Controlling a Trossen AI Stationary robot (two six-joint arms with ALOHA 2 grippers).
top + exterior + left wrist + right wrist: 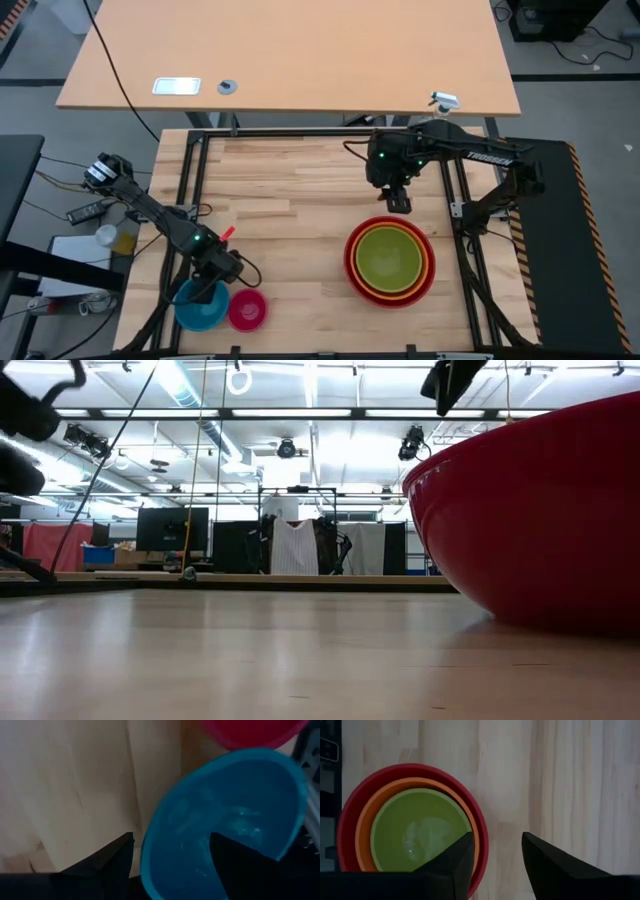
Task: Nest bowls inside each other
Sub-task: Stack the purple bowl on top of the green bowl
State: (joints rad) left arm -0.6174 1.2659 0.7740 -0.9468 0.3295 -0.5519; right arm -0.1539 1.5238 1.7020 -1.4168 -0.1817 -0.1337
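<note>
A red bowl [352, 262] stands on the table at the right, with an orange bowl [425, 272] nested in it and a green bowl [388, 256] inside that. At the near left, a blue bowl [198, 312] and a smaller pink bowl [247, 309] stand side by side on the wood. My left gripper [207, 290] is open and low over the blue bowl's far rim [150, 840], one finger outside the wall and one over the inside. My right gripper [398, 202] hangs open above the table, just beyond the stack, with nothing between its fingers [455, 865].
A black frame [190, 200] runs along the table's left, right and far sides. The red bowl [540, 510] fills the right of the low view. Bare wood [290, 230] lies between the two groups of bowls. A second table [300, 50] stands beyond.
</note>
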